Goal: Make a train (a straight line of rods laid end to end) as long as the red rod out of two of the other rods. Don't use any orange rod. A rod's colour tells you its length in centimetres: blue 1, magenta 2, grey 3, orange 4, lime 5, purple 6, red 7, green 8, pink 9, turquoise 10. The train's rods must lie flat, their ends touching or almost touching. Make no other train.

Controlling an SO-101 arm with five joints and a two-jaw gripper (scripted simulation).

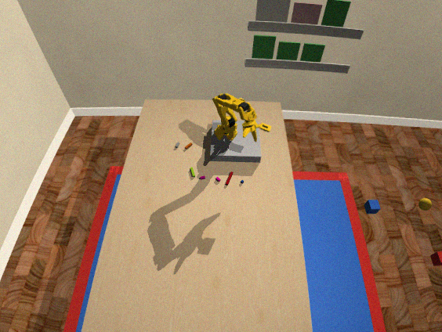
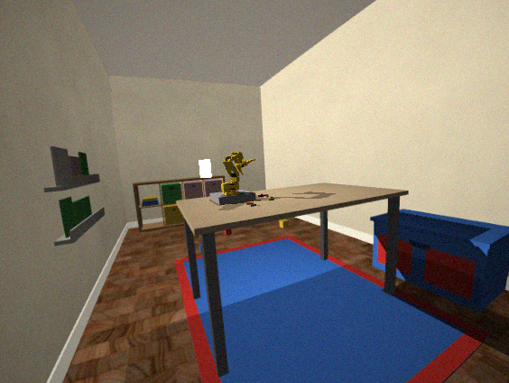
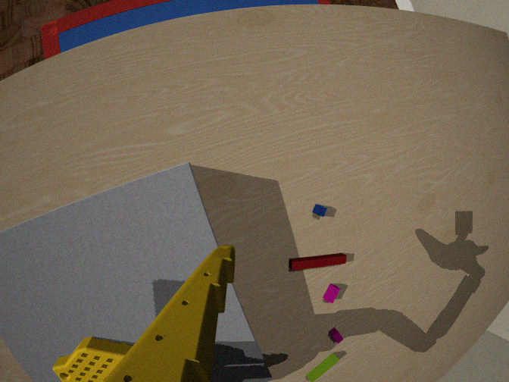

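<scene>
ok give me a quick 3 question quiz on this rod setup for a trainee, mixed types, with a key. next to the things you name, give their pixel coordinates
1. Multiple choice: which rod lies nearest the red rod (image 1: 229, 178) (image 3: 317, 261) in the top view?
a) grey
b) a magenta one
c) orange
2. True or false: the gripper (image 1: 259, 132) is holding the lime rod (image 1: 192, 172) (image 3: 323, 367).
3. Fill in: a train matching the red rod needs the lime rod and one ____ rod.

Key: 1 b; 2 false; 3 magenta
</scene>
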